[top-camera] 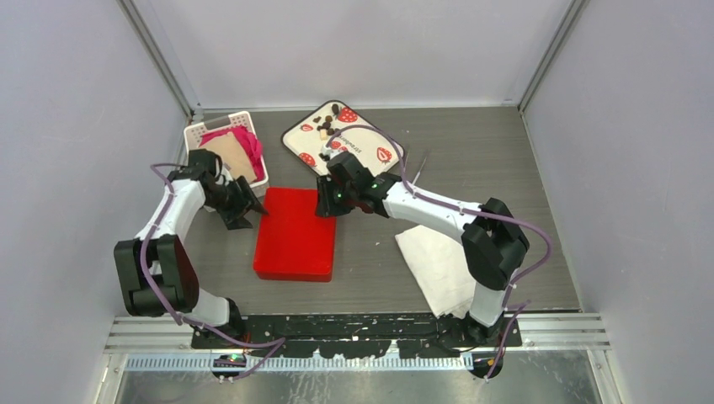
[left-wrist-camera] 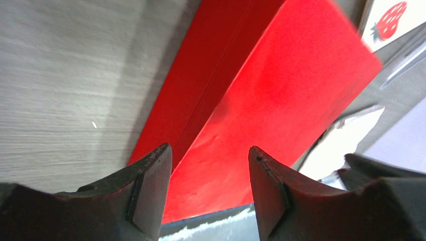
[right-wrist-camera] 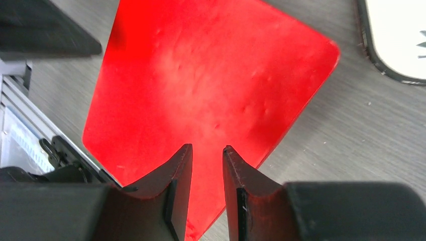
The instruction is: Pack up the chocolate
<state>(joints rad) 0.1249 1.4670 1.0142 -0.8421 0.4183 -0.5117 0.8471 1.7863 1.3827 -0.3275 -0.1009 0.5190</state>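
Small dark and pale pieces of chocolate (top-camera: 326,127) lie on the strawberry-printed tray (top-camera: 370,156) at the back. A closed red box (top-camera: 295,234) lies flat in the middle of the table. My left gripper (top-camera: 251,210) is at the box's far left corner, open and empty. In the left wrist view the left gripper (left-wrist-camera: 210,155) points along the red box (left-wrist-camera: 281,100). My right gripper (top-camera: 326,204) hovers at the box's far right corner. Its jaws (right-wrist-camera: 207,150) stand narrowly apart above the red lid (right-wrist-camera: 211,75), with nothing between them.
A white basket (top-camera: 195,133) holding pink and tan cloth stands at the back left, just behind the left arm. A white paper sheet (top-camera: 438,265) lies at the front right, partly under the right arm. The tray's dark rim (right-wrist-camera: 369,45) is close to the right gripper.
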